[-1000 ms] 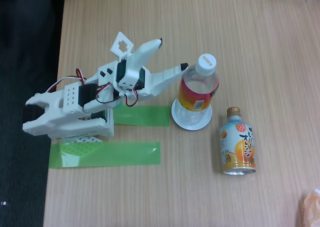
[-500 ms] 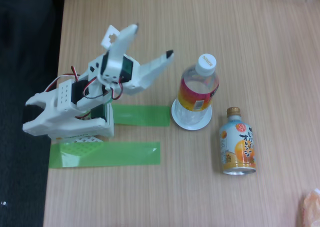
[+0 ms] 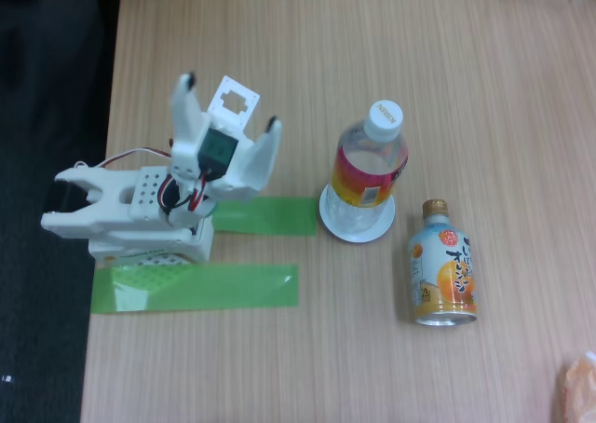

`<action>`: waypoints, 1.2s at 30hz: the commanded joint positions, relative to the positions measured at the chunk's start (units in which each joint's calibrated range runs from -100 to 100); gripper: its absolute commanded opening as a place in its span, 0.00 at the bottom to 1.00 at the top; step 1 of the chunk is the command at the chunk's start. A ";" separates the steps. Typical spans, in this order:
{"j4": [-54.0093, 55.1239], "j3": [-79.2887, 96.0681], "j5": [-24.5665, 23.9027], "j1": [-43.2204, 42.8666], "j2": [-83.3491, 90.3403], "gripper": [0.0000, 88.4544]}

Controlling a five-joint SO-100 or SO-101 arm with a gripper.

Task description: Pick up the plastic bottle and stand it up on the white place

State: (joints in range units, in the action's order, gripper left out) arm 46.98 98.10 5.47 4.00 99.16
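Plastic bottle [image 3: 369, 167] upright on the white place [image 3: 358, 225], nothing touching it. Orange drink can-bottle [image 3: 443, 275] lying just beside the dish on the right, green tape strips [image 3: 196, 287] to the left. Gripper [image 3: 230, 101] spread wide, empty, well apart from the bottle, over by the arm base [image 3: 149, 241].

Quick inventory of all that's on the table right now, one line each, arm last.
plastic bottle: 1, clear with white cap and red-yellow label, upright on the dish
white dish: 1, white, centre of the table, under the bottle
drink bottle: 1, orange and pale blue, gold cap, right of the dish
green tape strips: 2, green, near the arm's base
orange object: 1, bottom right edge, cut off
table: 1, light wood
gripper: 1, white, open, left of the bottle, apart from it
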 commanded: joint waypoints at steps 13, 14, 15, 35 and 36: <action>18.85 1.26 -0.25 1.19 0.25 0.09; 20.66 1.26 -0.30 1.93 0.25 0.07; 22.20 1.26 -0.30 2.74 0.25 0.05; 43.75 1.26 -7.80 6.60 0.25 0.01; 44.52 1.26 -7.70 6.45 0.25 0.01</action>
State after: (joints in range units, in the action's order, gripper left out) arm 89.97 99.10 -2.26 10.42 99.33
